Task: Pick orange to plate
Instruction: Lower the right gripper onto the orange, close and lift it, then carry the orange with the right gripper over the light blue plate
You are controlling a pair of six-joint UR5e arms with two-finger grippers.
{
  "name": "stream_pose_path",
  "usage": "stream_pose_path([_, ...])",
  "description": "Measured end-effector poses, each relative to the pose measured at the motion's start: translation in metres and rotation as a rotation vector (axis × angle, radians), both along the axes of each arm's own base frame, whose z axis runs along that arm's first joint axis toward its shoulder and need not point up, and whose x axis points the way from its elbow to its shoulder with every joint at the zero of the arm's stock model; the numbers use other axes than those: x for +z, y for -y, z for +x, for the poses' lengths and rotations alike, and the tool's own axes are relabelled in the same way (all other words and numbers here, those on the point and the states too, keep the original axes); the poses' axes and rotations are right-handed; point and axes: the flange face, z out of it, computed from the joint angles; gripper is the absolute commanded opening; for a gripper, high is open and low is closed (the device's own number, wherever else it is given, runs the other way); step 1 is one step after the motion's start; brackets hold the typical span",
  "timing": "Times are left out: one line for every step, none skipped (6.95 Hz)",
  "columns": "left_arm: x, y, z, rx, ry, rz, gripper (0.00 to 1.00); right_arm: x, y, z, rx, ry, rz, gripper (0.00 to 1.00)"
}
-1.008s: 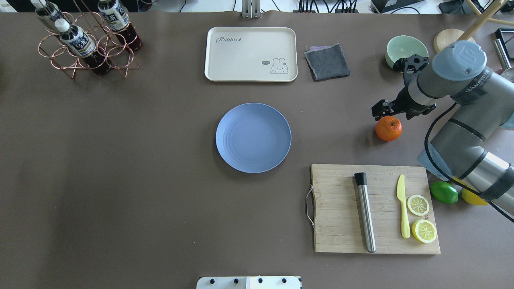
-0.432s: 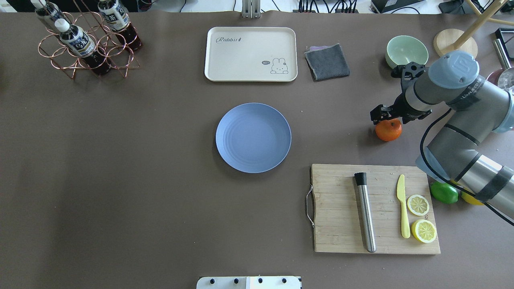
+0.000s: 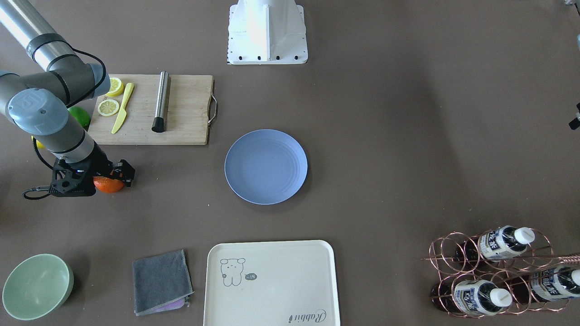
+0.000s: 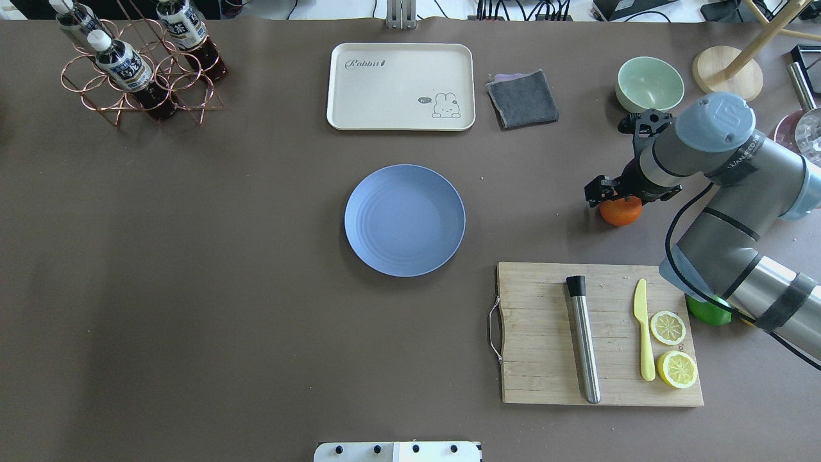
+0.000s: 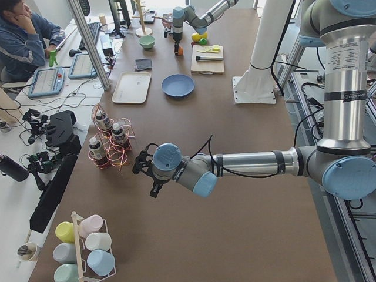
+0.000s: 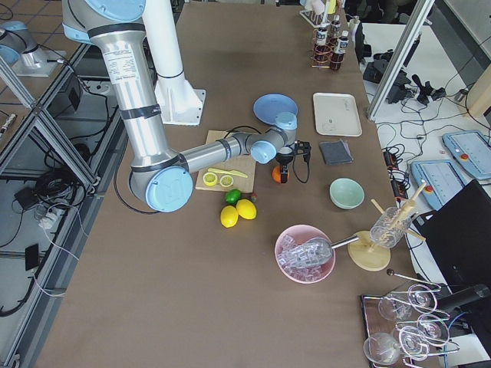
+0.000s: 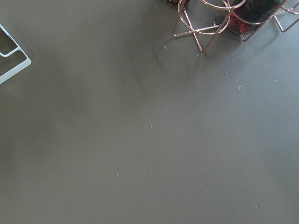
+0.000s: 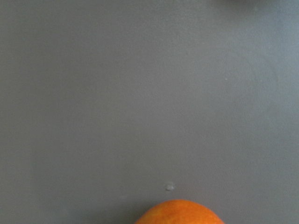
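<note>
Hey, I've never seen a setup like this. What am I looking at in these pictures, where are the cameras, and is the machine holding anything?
These show one moment from several cameras: one above the table, one facing the robot, one at each table end, one on each wrist. The machine is two robot arms, each ending in a two-finger claw. On the table lie a blue plate, a cream tray, a grey cloth, a green bowl, a cutting board with lemon slices and a bottle rack. The right claw straddles an orange and looks open, so nothing is held yet. The left claw hovers near the rack; open or shut, I cannot tell.
</note>
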Motion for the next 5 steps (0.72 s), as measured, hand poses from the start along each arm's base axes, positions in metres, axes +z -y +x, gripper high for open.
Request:
stream_pose_path([0.000,0.000,0.000,0.000,0.000,0.000,0.99,-0.002,-0.003,-0.001,0.003,0.004,-0.003,0.00])
stream_pose_path([-0.001,0.000,0.000,0.000,-0.001,0.000,0.99,-0.006,-0.004,0.000,0.009,0.010,-0.003,0.00])
stream_pose_path([-0.001,0.000,0.000,0.000,-0.001,0.000,0.99,-0.019,-0.006,-0.001,0.013,0.021,0.000,0.00])
stream_pose_path([0.000,0.000,0.000,-0.001,-0.002,-0.002,0.99,-0.049,-0.004,-0.010,0.027,0.034,-0.013,0.00])
stream_pose_path([0.001,0.000,0.000,-0.001,-0.002,-0.005,0.99,-0.097,-0.001,-0.037,0.059,0.036,-0.049,0.00])
